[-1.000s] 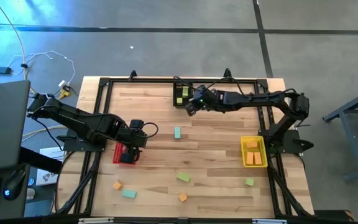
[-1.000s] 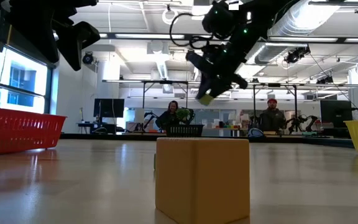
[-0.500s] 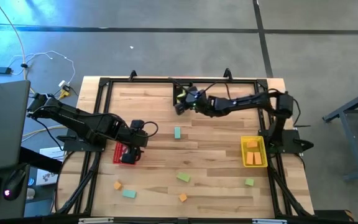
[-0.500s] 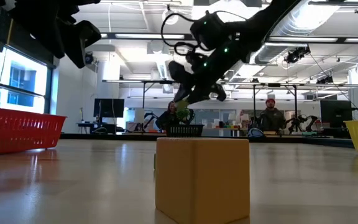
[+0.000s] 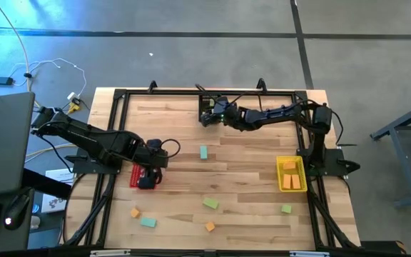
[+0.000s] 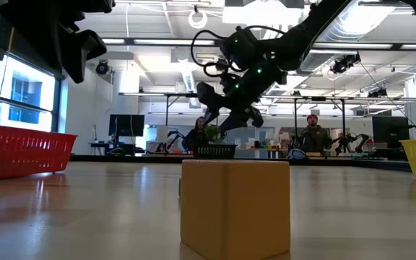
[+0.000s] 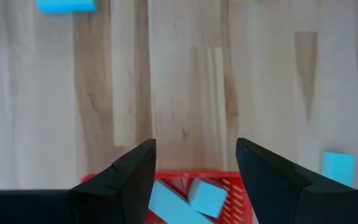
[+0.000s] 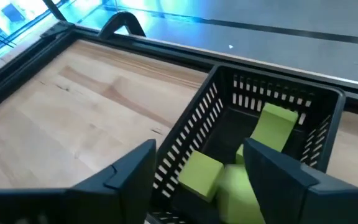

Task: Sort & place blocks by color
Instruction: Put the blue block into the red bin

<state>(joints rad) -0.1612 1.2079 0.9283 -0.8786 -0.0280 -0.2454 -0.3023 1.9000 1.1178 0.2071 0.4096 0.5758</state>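
Lime green, mint-teal and orange, the blocks look like small light foam or painted wood pieces: stiff, matte, not fragile, and easy to pinch across two flat opposite faces. The short bars are best taken across their narrow width, near the middle, so they do not swing.

Several lime blocks (image 8: 272, 129) already lie in the black bin (image 8: 328, 137) at the far edge of the tabletop (image 5: 248, 150). Orange blocks (image 5: 290, 174) sit in the yellow bin (image 5: 280, 178) near the right arm's base, and teal ones (image 7: 207, 198) in the red bin (image 5: 135, 176). Loose on the wood are a teal block (image 5: 203, 152) in the middle and, nearer the front edge, an orange (image 5: 135, 213), a teal (image 5: 148, 222), a lime (image 5: 210, 203), another orange (image 5: 210, 226) and a green one (image 5: 285, 209). One orange cube (image 6: 235, 208) stands right before the low camera.

The right claw (image 5: 207, 118) hangs over the black bin, fingers spread and empty. The left claw (image 7: 194, 168) hovers above the red bin, jaws apart, holding nothing.

A second ago the right claw carried a lime block pinched between its fingers, short of the bin; it has since reached farther over the bin and let go. The left arm has hardly stirred, and the loose blocks lie where they were.
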